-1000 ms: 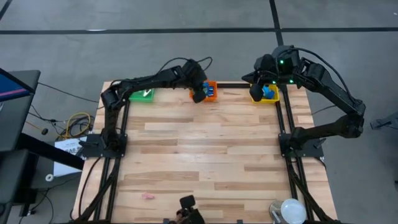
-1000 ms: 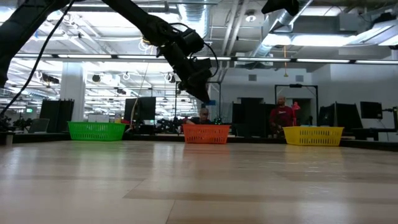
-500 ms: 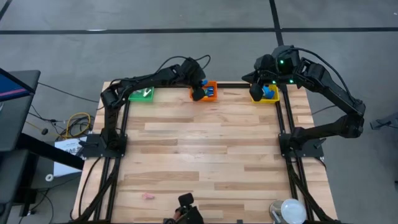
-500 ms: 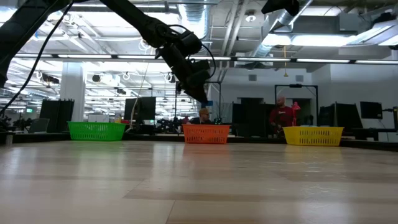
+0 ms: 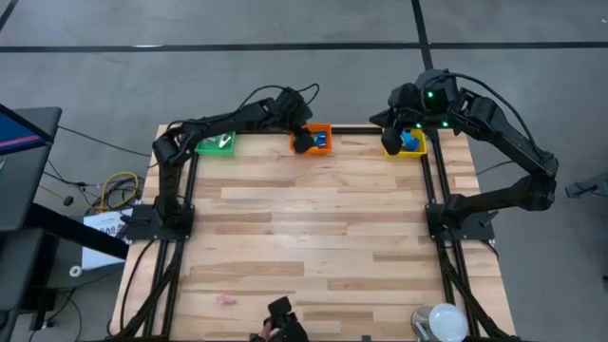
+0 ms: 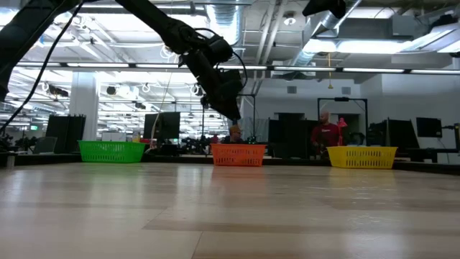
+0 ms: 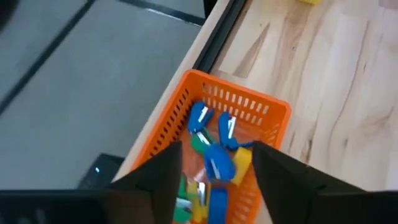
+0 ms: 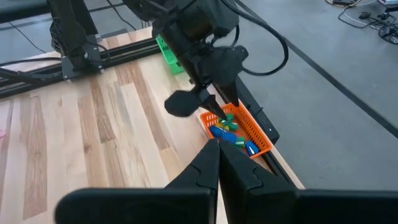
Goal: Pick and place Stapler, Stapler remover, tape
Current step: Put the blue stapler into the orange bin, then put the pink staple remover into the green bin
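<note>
Left gripper (image 5: 302,142) hung with fingers parted, empty, over orange bin (image 5: 323,129) at table's 12 o'clock; right gripper (image 5: 389,144) clenched over yellow bin (image 5: 418,149).

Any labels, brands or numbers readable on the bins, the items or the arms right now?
None can be read in any view.
Orange bin: no label; the items in it show only pale marks.
Green bin, yellow bin: no print visible.
Background monitors: too small to read.
</note>
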`<control>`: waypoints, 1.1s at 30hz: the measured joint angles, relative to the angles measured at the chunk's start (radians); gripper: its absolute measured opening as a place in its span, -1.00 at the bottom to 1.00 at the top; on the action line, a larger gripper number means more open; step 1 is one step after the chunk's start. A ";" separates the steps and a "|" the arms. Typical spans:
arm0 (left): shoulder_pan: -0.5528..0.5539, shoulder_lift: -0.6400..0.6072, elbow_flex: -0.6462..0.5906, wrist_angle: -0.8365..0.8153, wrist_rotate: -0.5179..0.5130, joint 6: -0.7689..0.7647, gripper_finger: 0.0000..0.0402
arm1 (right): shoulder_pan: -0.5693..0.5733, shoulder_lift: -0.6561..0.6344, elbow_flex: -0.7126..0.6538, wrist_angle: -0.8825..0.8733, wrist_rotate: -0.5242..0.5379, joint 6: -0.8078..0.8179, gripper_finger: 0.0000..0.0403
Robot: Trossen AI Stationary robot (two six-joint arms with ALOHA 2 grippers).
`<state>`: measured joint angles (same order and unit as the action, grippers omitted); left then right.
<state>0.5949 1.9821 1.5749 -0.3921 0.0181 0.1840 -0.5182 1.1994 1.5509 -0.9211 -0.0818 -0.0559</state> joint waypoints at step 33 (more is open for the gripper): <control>-0.080 -0.500 0.000 -0.462 0.086 -0.051 0.06 | 0.301 -0.032 -0.132 0.341 -0.079 0.081 -1.00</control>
<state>0.5153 1.4817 1.5749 -0.8538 0.1037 0.1326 -0.2174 1.1675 1.4193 -0.5805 -0.1610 0.0247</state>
